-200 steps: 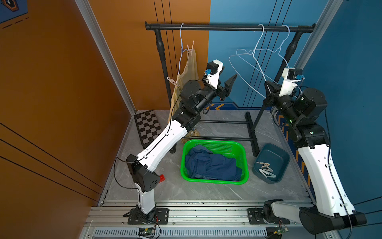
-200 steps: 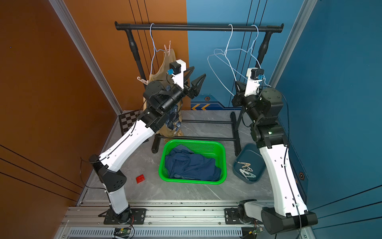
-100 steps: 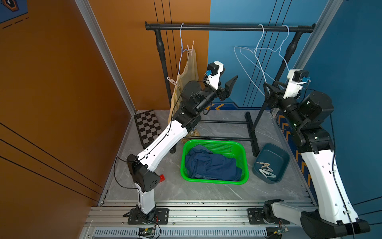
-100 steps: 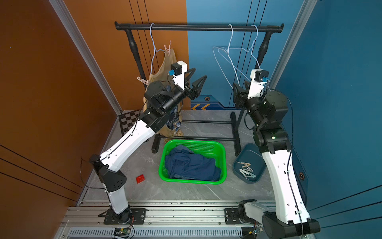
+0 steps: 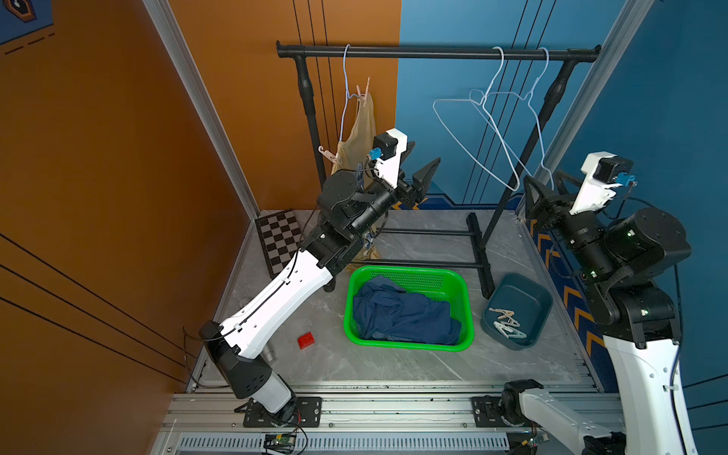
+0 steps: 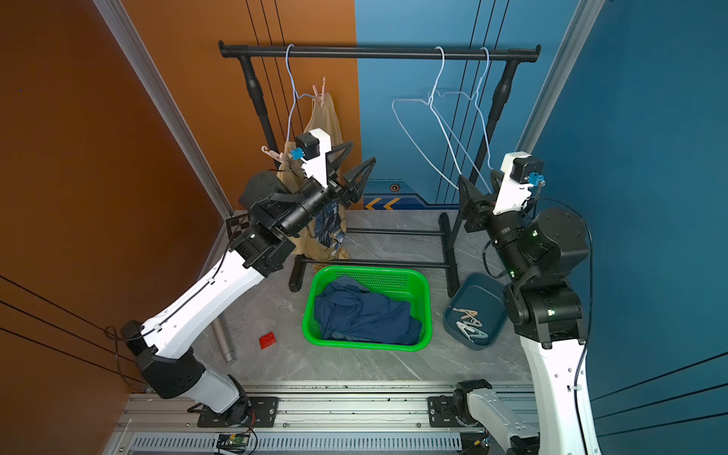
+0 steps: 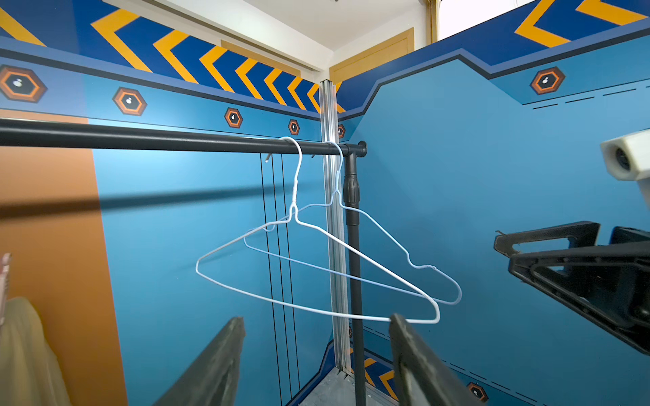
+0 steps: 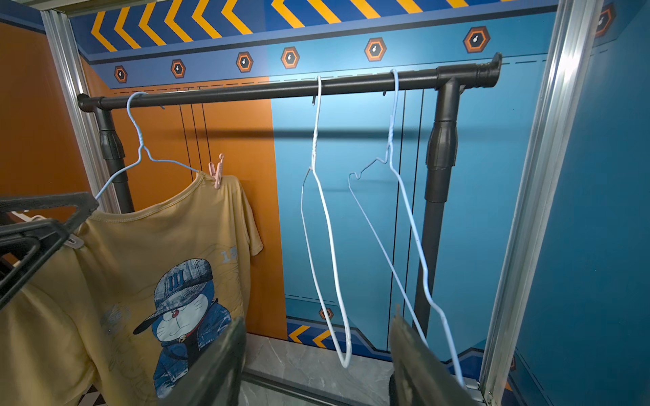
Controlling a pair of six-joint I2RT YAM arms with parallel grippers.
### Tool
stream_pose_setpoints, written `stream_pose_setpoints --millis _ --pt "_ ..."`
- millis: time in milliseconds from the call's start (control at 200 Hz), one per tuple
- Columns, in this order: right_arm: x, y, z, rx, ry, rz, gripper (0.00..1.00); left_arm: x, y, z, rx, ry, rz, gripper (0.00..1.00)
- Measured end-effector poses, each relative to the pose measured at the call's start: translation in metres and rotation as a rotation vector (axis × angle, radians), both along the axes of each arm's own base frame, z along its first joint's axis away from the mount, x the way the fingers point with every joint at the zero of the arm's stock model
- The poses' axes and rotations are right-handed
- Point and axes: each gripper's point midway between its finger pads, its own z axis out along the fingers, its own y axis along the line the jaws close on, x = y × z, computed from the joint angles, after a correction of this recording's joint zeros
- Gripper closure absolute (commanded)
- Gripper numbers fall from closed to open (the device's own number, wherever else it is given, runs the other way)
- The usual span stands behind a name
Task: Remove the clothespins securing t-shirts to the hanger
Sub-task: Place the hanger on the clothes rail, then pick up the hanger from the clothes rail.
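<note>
Hanging t-shirt [image 8: 140, 253] is showing pale yellow with blue cartoon print; its clothespin [image 8: 215, 172] is showing pink. Basket [image 5: 405, 347] is showing green, shirts [image 5: 402, 315] inside navy, surface [image 5: 394, 366] grey marbled.

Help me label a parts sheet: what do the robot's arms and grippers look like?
The left arm and right arm have white links and black joint housings; a thin black cable runs along the left one. The left gripper and right gripper have black triangular open-frame fingers beneath a white camera block with a blue connector. Green lights dot the right arm.
</note>
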Motion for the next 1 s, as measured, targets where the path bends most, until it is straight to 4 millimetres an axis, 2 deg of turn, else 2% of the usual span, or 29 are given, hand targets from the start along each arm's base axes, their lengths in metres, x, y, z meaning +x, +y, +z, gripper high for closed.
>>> stream_pose_setpoints --millis 130,330,566,746,766,896,1001 --pt "-0.016 -0.002 -0.002 0.000 0.003 0.001 0.34 -0.020 0.027 -0.007 0.004 0.010 0.046 0.28" --pt "-0.033 -0.001 -0.005 0.008 0.015 0.019 0.33 -0.047 0.078 -0.023 0.019 0.030 0.162 0.23" --pt "-0.038 0.009 -0.011 0.035 0.047 0.068 0.33 -0.067 0.137 -0.041 0.046 0.065 0.320 0.15" --pt "-0.033 0.029 -0.017 0.032 0.073 0.137 0.32 -0.057 0.167 -0.062 0.078 0.116 0.438 0.15" --pt "-0.032 0.032 -0.018 0.030 0.078 0.143 0.32 -0.054 0.170 -0.064 0.081 0.122 0.449 0.10" --pt "-0.023 0.054 -0.024 0.004 0.104 0.193 0.31 -0.033 0.179 -0.081 0.098 0.171 0.495 0.10" --pt "-0.018 0.074 -0.023 -0.027 0.111 0.230 0.31 -0.016 0.179 -0.093 0.106 0.210 0.491 0.10"
